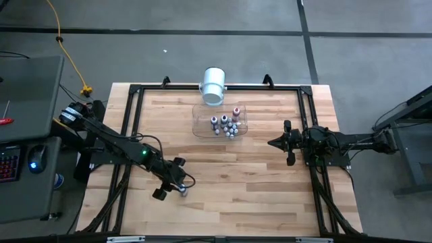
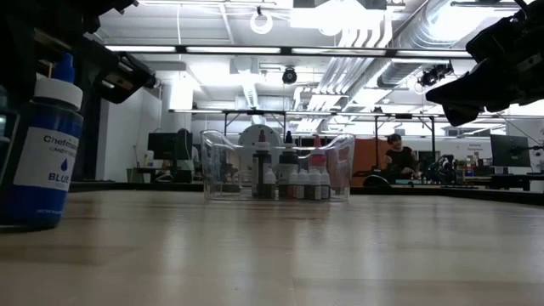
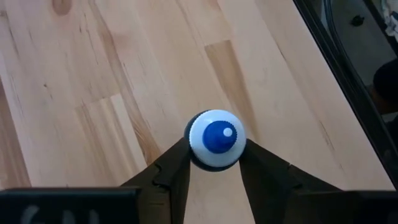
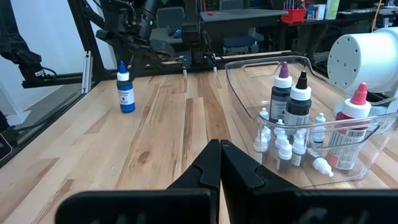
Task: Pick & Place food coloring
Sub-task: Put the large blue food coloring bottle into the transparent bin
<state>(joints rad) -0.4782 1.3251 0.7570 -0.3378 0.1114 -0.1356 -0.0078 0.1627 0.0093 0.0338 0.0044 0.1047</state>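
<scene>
At the lower left of the high view, the left gripper (image 1: pixel 177 188) brackets the upright blue food coloring bottle (image 3: pixel 216 139), fingers flanking it but grip unconfirmed; next, clamp, lift toward the clear tub (image 1: pixel 200 128); right gripper (image 4: pixel 219 163) waits, pinched together.

The table (image 1: pixel 223 196) is pale butcher-block wood, planks with visible grain and a knot or two, smooth with a soft satin sheen in the low view. Around it runs a black frame (image 1: pixel 128 121) that looks like matt metal. The tub (image 4: pixel 348 168) near 12 o'clock is clear glossy plastic. The blue bottle (image 4: pixel 125 88) at about 7 o'clock is shiny plastic with a paper-looking label. The white cylinder (image 1: pixel 213 85) looks like matt plastic, dotted with small holes.
</scene>
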